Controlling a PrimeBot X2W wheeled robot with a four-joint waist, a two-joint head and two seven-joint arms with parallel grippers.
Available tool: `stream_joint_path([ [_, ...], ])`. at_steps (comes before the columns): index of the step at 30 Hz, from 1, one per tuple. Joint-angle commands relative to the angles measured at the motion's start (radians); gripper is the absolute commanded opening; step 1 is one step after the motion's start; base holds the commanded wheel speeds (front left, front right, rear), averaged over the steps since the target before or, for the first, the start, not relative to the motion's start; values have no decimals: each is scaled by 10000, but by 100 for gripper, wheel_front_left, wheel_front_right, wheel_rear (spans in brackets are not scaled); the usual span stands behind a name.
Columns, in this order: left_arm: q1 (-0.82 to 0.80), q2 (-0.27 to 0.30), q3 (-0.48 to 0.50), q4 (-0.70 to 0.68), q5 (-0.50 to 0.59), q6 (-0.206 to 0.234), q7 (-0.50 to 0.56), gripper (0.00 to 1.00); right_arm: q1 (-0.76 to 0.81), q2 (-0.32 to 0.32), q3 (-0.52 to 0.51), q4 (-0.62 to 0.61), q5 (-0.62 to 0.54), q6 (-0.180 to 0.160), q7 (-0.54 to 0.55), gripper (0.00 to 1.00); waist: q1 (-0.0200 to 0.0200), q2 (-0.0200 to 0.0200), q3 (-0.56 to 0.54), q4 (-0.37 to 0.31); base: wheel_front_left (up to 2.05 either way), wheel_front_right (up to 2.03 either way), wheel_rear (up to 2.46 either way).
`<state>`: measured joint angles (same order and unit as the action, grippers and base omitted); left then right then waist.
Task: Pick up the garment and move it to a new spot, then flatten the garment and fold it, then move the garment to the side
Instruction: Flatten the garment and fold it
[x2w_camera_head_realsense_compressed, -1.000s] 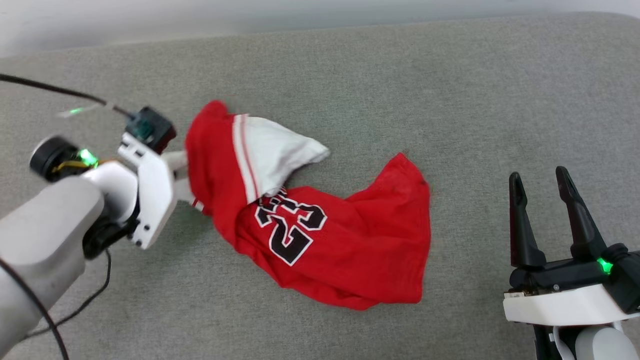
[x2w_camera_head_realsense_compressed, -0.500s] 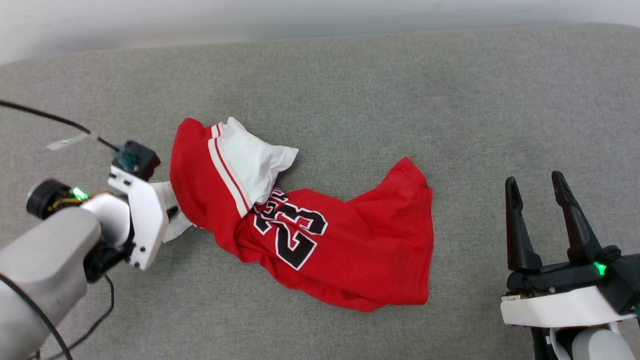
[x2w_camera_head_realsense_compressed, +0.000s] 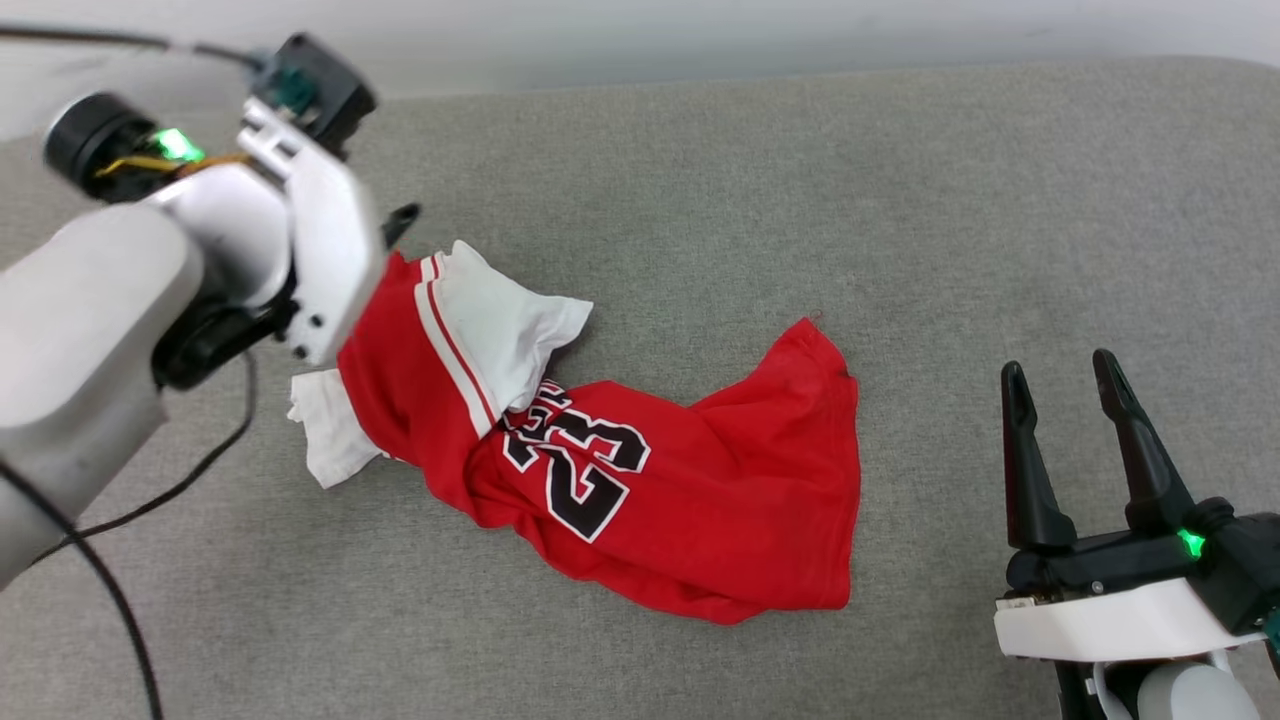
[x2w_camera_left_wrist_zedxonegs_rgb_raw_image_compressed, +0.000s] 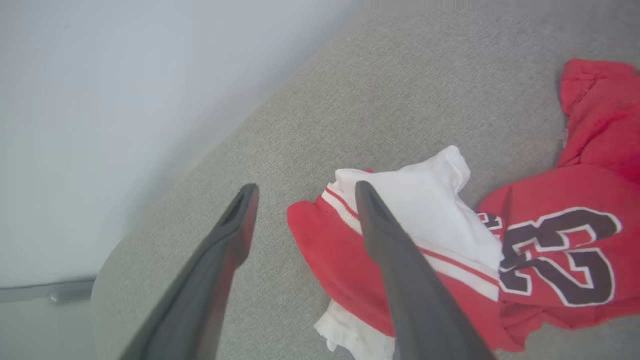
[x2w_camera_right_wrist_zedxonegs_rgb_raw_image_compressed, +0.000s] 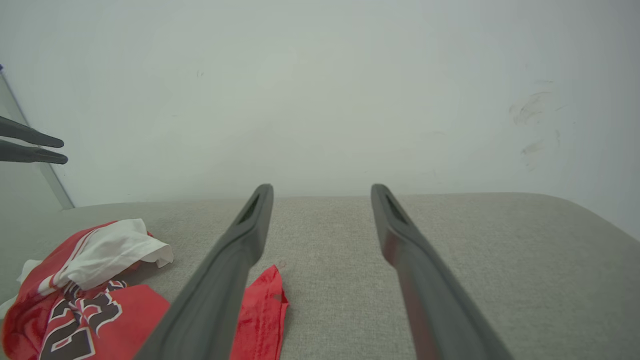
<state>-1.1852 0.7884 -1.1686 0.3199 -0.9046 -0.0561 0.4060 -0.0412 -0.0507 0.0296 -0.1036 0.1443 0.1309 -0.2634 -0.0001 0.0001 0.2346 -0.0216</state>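
Observation:
The garment (x2w_camera_head_realsense_compressed: 690, 500), a red jersey with a black "23", lies crumpled on the grey padded surface (x2w_camera_head_realsense_compressed: 900, 200). One white sleeve (x2w_camera_head_realsense_compressed: 505, 320) is folded over its top and another white bit (x2w_camera_head_realsense_compressed: 325, 440) sticks out at its left end. My left gripper (x2w_camera_left_wrist_zedxonegs_rgb_raw_image_compressed: 305, 189) hangs open above the garment's left end (x2w_camera_left_wrist_zedxonegs_rgb_raw_image_compressed: 320, 235) with nothing between its fingers. In the head view one of its fingertips (x2w_camera_head_realsense_compressed: 402, 214) peeks past the raised white wrist. My right gripper (x2w_camera_head_realsense_compressed: 1055, 372) stands open at the lower right, apart from the garment's hem (x2w_camera_right_wrist_zedxonegs_rgb_raw_image_compressed: 262, 305).
A pale wall (x2w_camera_head_realsense_compressed: 700, 30) runs along the surface's back edge. A black cable (x2w_camera_head_realsense_compressed: 170, 490) from my left arm trails over the surface at the lower left. Bare grey surface stretches right and behind the garment.
My left gripper has let go of the garment's left end and risen toward the back. The garment lies crumpled on the surface, its white sleeve bit now showing at the left.

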Motion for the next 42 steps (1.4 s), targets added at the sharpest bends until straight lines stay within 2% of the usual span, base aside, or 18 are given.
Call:
stream_joint_path([
  [1,-201,-176,-38,-189,-154,-68,274,100,-160,10,27,-52,49,-3,-20,100,1,-1,112,-67,0,0,0],
  [6,-833,-692,-360,-691,-530,-380,1778,100,-371,10,71,-86,93,-3,-20,100,1,-1,527,-263,0,0,0],
  [11,-1128,-1065,-762,-572,-606,-586,3162,100,-639,10,122,-129,168,-3,-20,100,1,-1,1053,-529,0,0,0],
  [18,-702,-1550,-1060,-37,-369,-714,4058,100,-963,11,146,-144,273,-3,-20,100,1,-1,1702,-874,0,0,0],
  [24,-31,-1580,-1145,-43,239,-729,4848,100,-1184,10,107,-190,295,-3,-20,100,1,-1,2059,-1035,0,0,0],
  [25,92,-1566,-1167,-45,290,-730,4912,49,-1218,10,97,-199,298,-3,-20,100,1,-1,2088,-1040,0,0,0],
  [26,182,-1572,-1188,-52,329,-730,4901,14,-1239,10,80,-202,291,-3,-20,100,1,-1,2111,-1036,0,0,0],
  [27,234,-1584,-1203,-68,358,-731,4909,0,-1248,10,63,-202,287,-3,-20,100,1,-1,2122,-1026,0,0,0],
  [31,-73,-1624,-1180,-109,275,-724,4524,0,-1212,10,34,-134,235,-3,-20,100,1,-1,2046,-925,0,0,0],
  [36,-937,-1999,-1017,-126,-68,-725,3188,0,-1190,10,132,-94,239,-3,-20,100,1,-1,1785,-840,0,0,0],
  [42,-1874,-2431,-956,-374,-421,-726,2105,0,-1254,10,297,-165,412,-3,-20,100,1,-1,1720,-1151,0,0,0],
])
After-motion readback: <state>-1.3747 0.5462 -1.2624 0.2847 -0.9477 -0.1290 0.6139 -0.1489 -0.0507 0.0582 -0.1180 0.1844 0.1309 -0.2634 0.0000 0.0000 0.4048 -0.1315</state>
